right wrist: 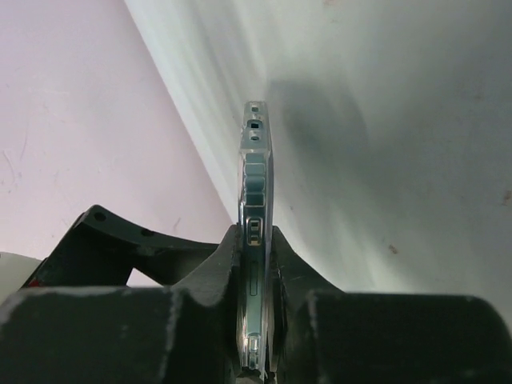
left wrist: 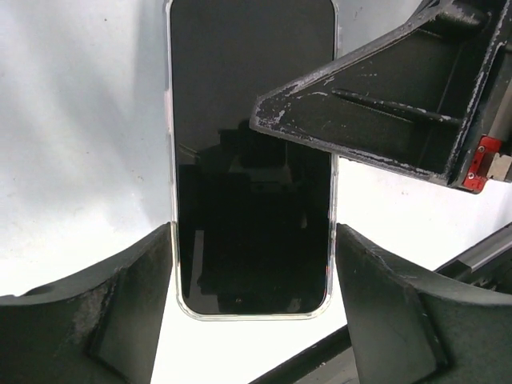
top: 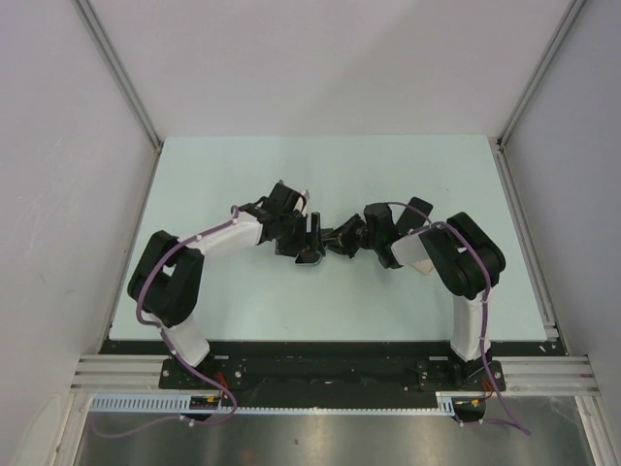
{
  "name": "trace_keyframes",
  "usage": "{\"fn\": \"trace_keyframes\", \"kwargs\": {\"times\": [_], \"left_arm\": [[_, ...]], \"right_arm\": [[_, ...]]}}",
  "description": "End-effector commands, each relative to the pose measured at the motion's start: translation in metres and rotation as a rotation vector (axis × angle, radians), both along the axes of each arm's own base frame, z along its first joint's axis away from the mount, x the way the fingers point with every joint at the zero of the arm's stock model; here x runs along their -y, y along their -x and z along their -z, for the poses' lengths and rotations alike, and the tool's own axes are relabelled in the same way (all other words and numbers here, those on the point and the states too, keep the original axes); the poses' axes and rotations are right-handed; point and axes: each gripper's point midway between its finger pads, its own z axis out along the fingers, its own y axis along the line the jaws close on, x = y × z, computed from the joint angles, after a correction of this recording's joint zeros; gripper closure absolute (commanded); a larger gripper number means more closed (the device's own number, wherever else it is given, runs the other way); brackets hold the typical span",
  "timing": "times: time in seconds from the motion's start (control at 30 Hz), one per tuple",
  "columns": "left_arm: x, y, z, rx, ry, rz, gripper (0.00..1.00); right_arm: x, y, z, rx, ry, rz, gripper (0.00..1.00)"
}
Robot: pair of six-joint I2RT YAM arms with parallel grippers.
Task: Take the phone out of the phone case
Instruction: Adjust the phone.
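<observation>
A pale green table (top: 320, 175) fills the centre of the top view; plain white walls (top: 58, 146) close it in at nine, twelve and three o'clock; aluminium rails (top: 116, 370) and a slotted white cable duct (top: 136, 401) run along six o'clock.

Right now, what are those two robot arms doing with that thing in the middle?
The right one is holding a phone that sits inside a clear case, over the table. The left gripper is letting go of its long side edges, and the right gripper pinches it front and back. The phone is still in the case, so taking it out has not happened yet.
</observation>
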Motion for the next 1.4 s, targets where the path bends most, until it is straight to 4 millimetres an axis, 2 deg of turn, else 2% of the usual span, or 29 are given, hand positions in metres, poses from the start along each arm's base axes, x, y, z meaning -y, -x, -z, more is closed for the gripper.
{"fn": "trace_keyframes", "kwargs": {"times": [0.0,0.1,0.13,0.17,0.2,0.27,0.3,0.33,0.37,0.4,0.43,0.47,0.5,0.53,0.57,0.63,0.67,0.7,0.73,0.77,0.8,0.83,0.87,0.9,0.97,1.03,1.2,1.37], "left_arm": [[0.007,-0.005,-0.065,0.159,0.122,-0.011,0.17],[-0.005,-0.004,-0.085,0.200,0.162,-0.044,0.12],[-0.015,-0.007,-0.104,0.235,0.197,-0.079,0.12],[-0.019,-0.010,-0.111,0.252,0.226,-0.097,0.09],[-0.024,-0.010,-0.112,0.247,0.248,-0.108,0.06],[-0.030,-0.015,-0.124,0.227,0.339,-0.110,0.06],[-0.031,-0.016,-0.123,0.214,0.365,-0.108,0.06],[-0.028,-0.011,-0.128,0.170,0.441,-0.087,0.08],[-0.023,-0.016,-0.140,0.206,0.509,-0.068,0.08],[-0.020,-0.010,-0.135,0.178,0.554,-0.057,0.09],[-0.016,-0.005,-0.141,0.134,0.623,-0.056,0.10],[-0.012,-0.007,-0.144,0.145,0.659,-0.046,0.11],[-0.011,-0.005,-0.140,0.121,0.670,-0.047,0.12],[-0.010,-0.005,-0.138,0.103,0.675,-0.044,0.14],[-0.008,-0.004,-0.137,0.093,0.684,-0.033,0.14],[-0.006,-0.001,-0.135,0.069,0.712,-0.038,0.14],[-0.002,-0.002,-0.143,0.103,0.751,-0.012,0.15],[-0.002,0.003,-0.134,0.079,0.766,-0.013,0.15],[0.000,0.006,-0.136,0.049,0.804,-0.029,0.16],[0.003,0.006,-0.148,0.101,0.860,0.009,0.16],[0.002,0.013,-0.137,0.072,0.880,0.002,0.19],[0.003,0.013,-0.140,0.045,0.920,-0.021,0.20],[0.004,0.013,-0.149,0.093,0.962,0.002,0.22],[0.005,0.016,-0.141,0.067,0.975,-0.007,0.26],[0.010,0.021,-0.149,0.065,1.032,0.016,0.30],[0.018,0.026,-0.148,0.039,1.061,0.029,0.35],[0.027,0.027,-0.147,0.000,1.109,0.023,0.47],[0.030,0.025,-0.149,-0.008,1.141,0.029,0.54]], "right_arm": [[-0.006,-0.009,-0.035,0.122,-0.078,-0.029,1.00],[0.000,-0.009,-0.059,0.205,-0.096,-0.067,1.00],[0.004,-0.011,-0.066,0.232,-0.099,-0.071,1.00],[0.005,-0.009,-0.074,0.256,-0.106,-0.091,1.00],[0.008,-0.010,-0.085,0.291,-0.111,-0.096,1.00],[0.016,-0.012,-0.095,0.333,-0.115,-0.110,1.00],[0.018,-0.013,-0.103,0.370,-0.131,-0.120,1.00],[0.018,-0.012,-0.114,0.406,-0.148,-0.129,1.00],[0.020,-0.009,-0.121,0.432,-0.172,-0.149,1.00],[0.021,-0.008,-0.132,0.493,-0.204,-0.155,1.00],[0.022,-0.006,-0.138,0.515,-0.226,-0.162,1.00],[0.024,-0.003,-0.143,0.525,-0.257,-0.180,1.00],[0.025,-0.001,-0.156,0.592,-0.295,-0.196,1.00],[0.026,0.002,-0.154,0.594,-0.311,-0.219,1.00],[0.026,0.004,-0.163,0.619,-0.351,-0.222,1.00],[0.028,0.008,-0.168,0.641,-0.393,-0.235,1.00],[0.030,0.010,-0.174,0.655,-0.441,-0.232,1.00],[0.030,0.010,-0.174,0.659,-0.464,-0.232,1.00],[0.031,0.010,-0.177,0.658,-0.490,-0.221,1.00],[0.032,0.009,-0.173,0.668,-0.511,-0.217,1.00],[0.032,0.009,-0.171,0.648,-0.523,-0.213,1.00],[0.031,0.009,-0.169,0.644,-0.522,-0.216,1.00],[0.031,0.008,-0.167,0.640,-0.519,-0.214,1.00],[0.030,0.008,-0.164,0.635,-0.518,-0.214,1.00],[0.028,0.008,-0.164,0.634,-0.519,-0.211,1.00],[0.028,0.007,-0.165,0.638,-0.519,-0.206,1.00],[0.028,0.009,-0.161,0.628,-0.514,-0.216,1.00],[0.025,0.008,-0.158,0.619,-0.511,-0.216,1.00]]}}
